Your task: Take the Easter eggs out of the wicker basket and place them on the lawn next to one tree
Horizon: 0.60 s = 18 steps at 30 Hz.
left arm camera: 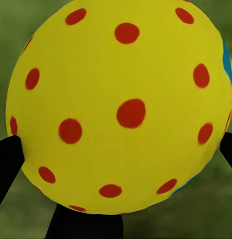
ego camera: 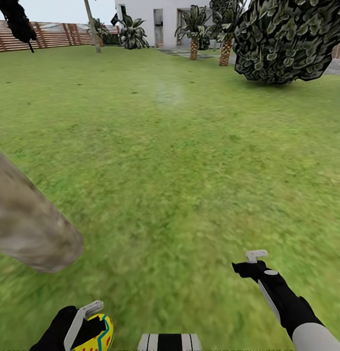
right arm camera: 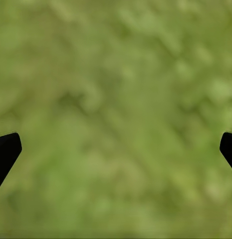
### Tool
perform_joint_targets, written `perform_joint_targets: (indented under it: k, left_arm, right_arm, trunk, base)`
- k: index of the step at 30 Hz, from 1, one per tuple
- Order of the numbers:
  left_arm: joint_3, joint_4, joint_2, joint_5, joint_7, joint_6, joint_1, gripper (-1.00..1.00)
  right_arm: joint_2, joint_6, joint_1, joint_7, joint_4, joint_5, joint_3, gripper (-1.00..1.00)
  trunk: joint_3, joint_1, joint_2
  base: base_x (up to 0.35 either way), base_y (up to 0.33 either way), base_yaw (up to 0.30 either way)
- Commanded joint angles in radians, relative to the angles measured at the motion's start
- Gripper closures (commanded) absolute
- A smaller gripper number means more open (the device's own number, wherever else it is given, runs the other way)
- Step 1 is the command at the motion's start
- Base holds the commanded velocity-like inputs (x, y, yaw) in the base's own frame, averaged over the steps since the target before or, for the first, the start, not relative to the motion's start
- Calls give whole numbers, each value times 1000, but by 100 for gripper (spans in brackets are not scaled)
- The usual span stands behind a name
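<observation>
Yellow egg [left arm camera: 120, 107] with red dots is clamped in the left gripper [ego camera: 84, 324], low over the lawn [ego camera: 189, 170] just beside the tree trunk [ego camera: 28, 224], probably so it can be set down there. Right gripper [ego camera: 250, 261] hangs empty, fingers spread apart over grass.

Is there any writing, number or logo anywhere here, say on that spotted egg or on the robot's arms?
None can be read.
The Easter egg in the left gripper carries only red dots and a blue stripe, no letters.
The right gripper, the tree trunk and the white house show no labels or signs.
</observation>
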Motion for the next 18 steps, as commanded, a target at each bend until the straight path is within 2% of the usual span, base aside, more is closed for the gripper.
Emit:
perform_joint_targets:
  k: [1,18]
  left_arm:
    - [1,-1,1,11,9,4,0,100]
    - [1,-1,0,11,9,4,0,100]
  right_arm:
    - [-1,6,0,2,-2,3,3,-100]
    - [-1,5,0,2,0,2,3,-100]
  trunk:
    - [-5,0,-1]
    - [-70,8,-5]
  base:
    - [0,0,0]
    - [0,0,0]
